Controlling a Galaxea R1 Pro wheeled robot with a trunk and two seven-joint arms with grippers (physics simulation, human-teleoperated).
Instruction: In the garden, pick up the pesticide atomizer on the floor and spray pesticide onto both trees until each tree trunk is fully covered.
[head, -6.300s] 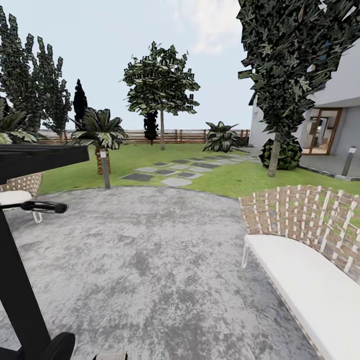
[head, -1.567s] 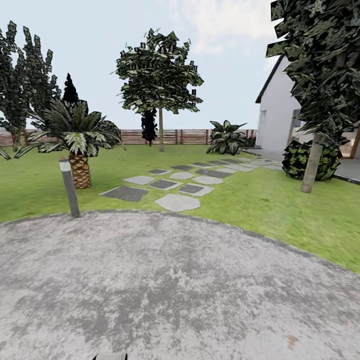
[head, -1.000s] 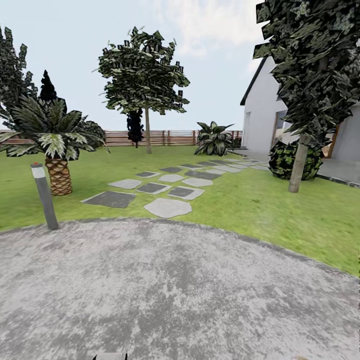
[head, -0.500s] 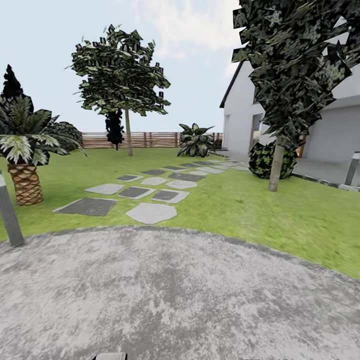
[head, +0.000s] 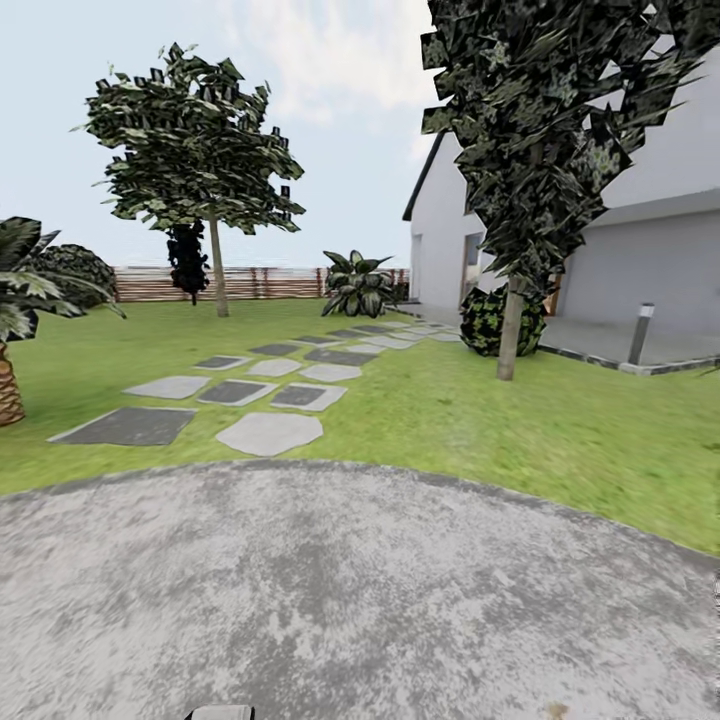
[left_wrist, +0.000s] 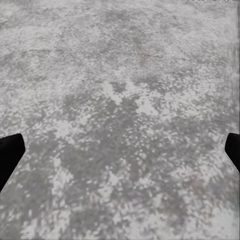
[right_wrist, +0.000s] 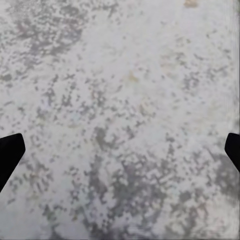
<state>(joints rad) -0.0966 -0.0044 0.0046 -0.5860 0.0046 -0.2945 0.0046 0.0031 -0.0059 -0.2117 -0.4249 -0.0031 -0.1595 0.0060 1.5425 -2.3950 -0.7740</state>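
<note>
The garden lawn (head: 560, 430) spreads ahead in the head view, beyond the grey paved circle (head: 300, 590). One tree stands far back on the left, its thin-looking trunk (head: 217, 282) under a blocky green crown (head: 190, 150). A second tree is nearer on the right, with a grey-brown trunk (head: 510, 335) and a dark crown (head: 550, 120). The pesticide atomizer is out of view. My left gripper (left_wrist: 120, 155) hangs open over grey paving, its dark fingertips (left_wrist: 9, 152) far apart. My right gripper (right_wrist: 120, 155) is open too, over paler paving.
Flat stepping stones (head: 270, 432) lead across the grass toward a white house (head: 660, 250). A palm (head: 8, 300) stands at the left edge. A round shrub (head: 485, 320), a bollard light (head: 640, 333), a broad-leafed plant (head: 355, 285) and the slat fence (head: 260, 283) lie farther off.
The head view has swung right and moved forward: trees and stones slid left, the left bollard and most of the palm left the picture, and a bollard by the house moved left from the right edge.
</note>
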